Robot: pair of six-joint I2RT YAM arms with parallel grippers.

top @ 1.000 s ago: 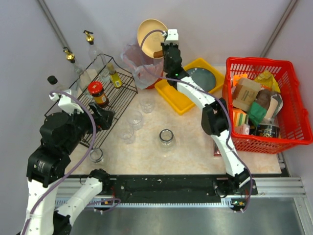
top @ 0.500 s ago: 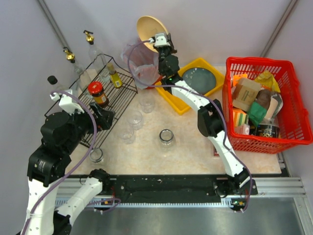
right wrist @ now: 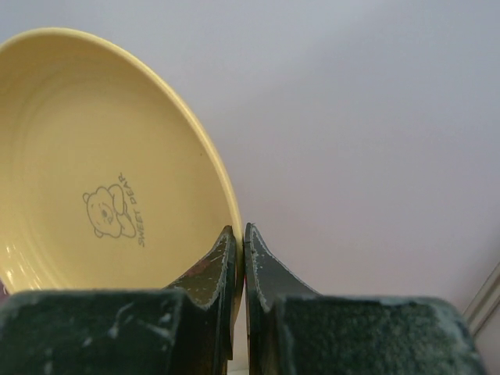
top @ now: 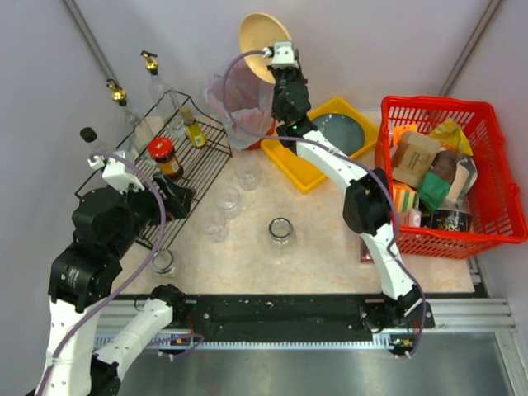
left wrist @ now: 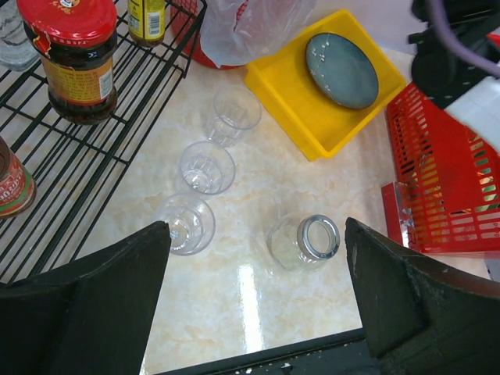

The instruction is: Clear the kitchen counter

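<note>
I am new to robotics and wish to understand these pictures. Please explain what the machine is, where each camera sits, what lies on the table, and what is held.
Two robot arms stand at the kitchen counter's near edge. One camera looks down from above; one rides on each wrist. The right pincer is shut on the rim of a yellow bowl, held up at the back. The left pincer is open and empty. On the counter stand clear glasses, a jar, a wire rack, a yellow tray holding a dark plate, and a red basket.

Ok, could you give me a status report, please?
Right gripper shut on bowl rim, bowl aloft. Left gripper open, empty. Glasses and jar on counter.
</note>
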